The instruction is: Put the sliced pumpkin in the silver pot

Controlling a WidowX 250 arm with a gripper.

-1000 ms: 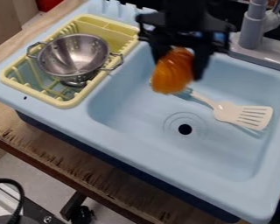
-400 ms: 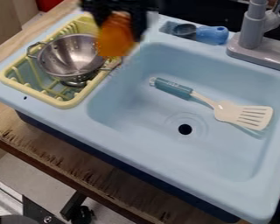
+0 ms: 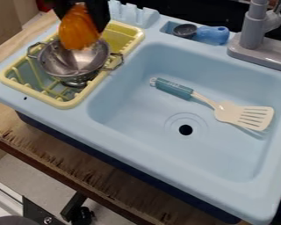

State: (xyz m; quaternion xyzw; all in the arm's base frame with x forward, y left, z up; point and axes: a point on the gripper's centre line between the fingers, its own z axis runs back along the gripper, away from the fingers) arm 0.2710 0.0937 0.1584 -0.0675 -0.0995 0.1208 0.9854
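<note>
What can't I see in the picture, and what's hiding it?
Camera view:
- Part of the pot's far rim: behind the pumpkin.
- Whether the pumpkin touches the pot: can't tell at this slant.
- The upper part of the tool: cut off by the top edge.
- Part of the yellow rack: under the pot.
- The faucet's top: cut off too.

A chipped brown wooden counter [image 3: 78,163] above grey floor [image 3: 28,173]
Over at the back left, I see a flat brown panel [image 3: 3,22].
</note>
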